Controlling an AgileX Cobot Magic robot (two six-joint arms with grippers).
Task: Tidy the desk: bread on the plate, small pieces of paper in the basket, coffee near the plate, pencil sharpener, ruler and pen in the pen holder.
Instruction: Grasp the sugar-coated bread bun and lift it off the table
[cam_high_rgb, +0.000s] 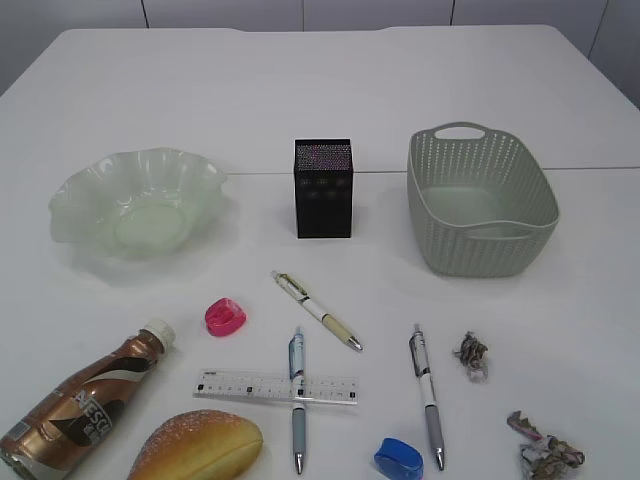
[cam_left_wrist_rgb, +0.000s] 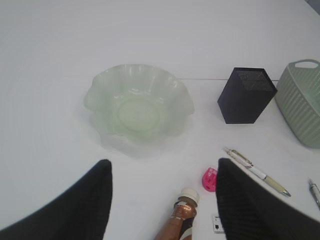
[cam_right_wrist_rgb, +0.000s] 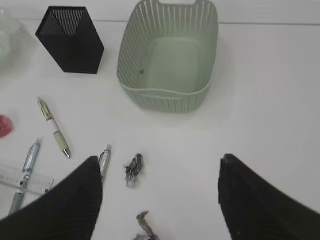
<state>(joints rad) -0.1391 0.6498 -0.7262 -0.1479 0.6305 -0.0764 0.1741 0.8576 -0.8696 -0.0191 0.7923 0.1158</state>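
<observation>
While bread (cam_high_rgb: 196, 445) lies on desk (cam_high_rgb: 320, 90), plate (cam_high_rgb: 137, 212) empty.

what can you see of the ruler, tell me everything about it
The ruler is a short clear plastic strip with black markings, lying flat on the white desk near the front edge, its length running left to right. A blue-and-grey pen lies across its right part, touching it. The bread sits just below its left end, the pink pencil sharpener above it. Neither gripper touches it. The right wrist view shows only its end.
</observation>
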